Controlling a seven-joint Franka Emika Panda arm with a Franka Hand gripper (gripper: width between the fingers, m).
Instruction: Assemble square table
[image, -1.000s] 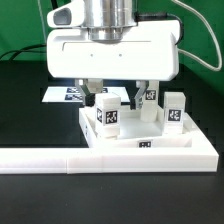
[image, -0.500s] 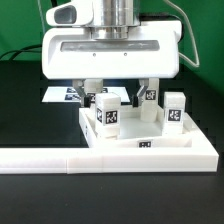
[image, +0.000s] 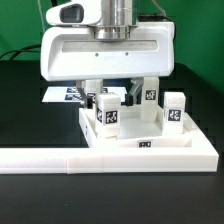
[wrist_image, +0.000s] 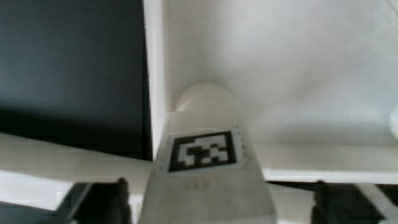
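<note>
Nearest to me in the exterior view, the long low white wall (image: 60, 158) runs across the dark surface (image: 110, 200) and bars the front of the work area. Just behind it, touching it, lies the square tabletop (image: 190, 150), flat, with a small tag on its front edge (image: 143, 147).

On the tabletop I count upright legs. One leg (image: 108, 113) stands toward the exterior view's left, its tag facing me. A second leg (image: 174, 110) stands at the exterior view's right, clear of the arm. A third leg (image: 150, 98) stands further back, clear of the right-hand finger, its foot in view on the tabletop.

Over the left leg hangs the gripper (image: 116, 92), its broad white body blocking much of the back of the scene. The fingers (image: 92, 90) come down on either side of that leg's top. In the wrist view the tagged leg (wrist_image: 205, 150) fills the gap between the two dark finger tips (wrist_image: 103, 196), which stand close by its sides. The fingers are set at a middling width around the leg; I cannot tell whether they press on it.

Behind the tabletop, toward the exterior view's left, the marker board (image: 62, 95) lies flat on the surface, partly hidden behind the fingers and the left leg.
</note>
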